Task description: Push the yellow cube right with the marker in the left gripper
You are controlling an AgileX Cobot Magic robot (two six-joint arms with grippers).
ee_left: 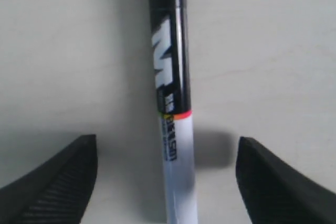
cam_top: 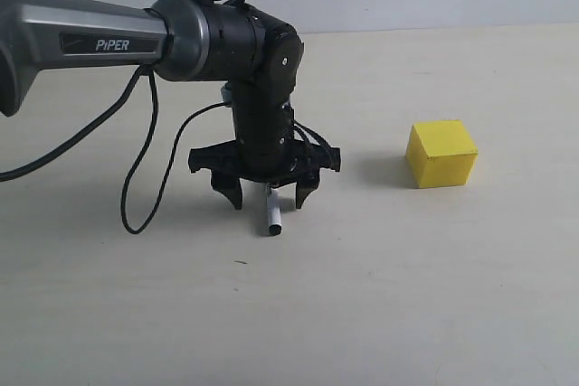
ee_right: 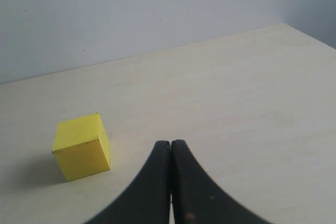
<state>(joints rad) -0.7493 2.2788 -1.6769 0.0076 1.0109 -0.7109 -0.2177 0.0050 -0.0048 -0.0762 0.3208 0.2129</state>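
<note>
- Your left gripper point(cam_top: 270, 200) is wide open. The marker point(cam_top: 273, 219) sits between its fingers, touching neither.
- The yellow cube point(cam_top: 441, 153) sits on the table point(cam_top: 380, 314), well off to the right.
- Move now and the loose marker may roll away.

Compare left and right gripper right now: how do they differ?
Left gripper is open, right gripper shut, fingers pressed together. Left gripper has the marker between its fingers, untouched in the wrist view; right gripper holds nothing. Both have black fingers.
</note>
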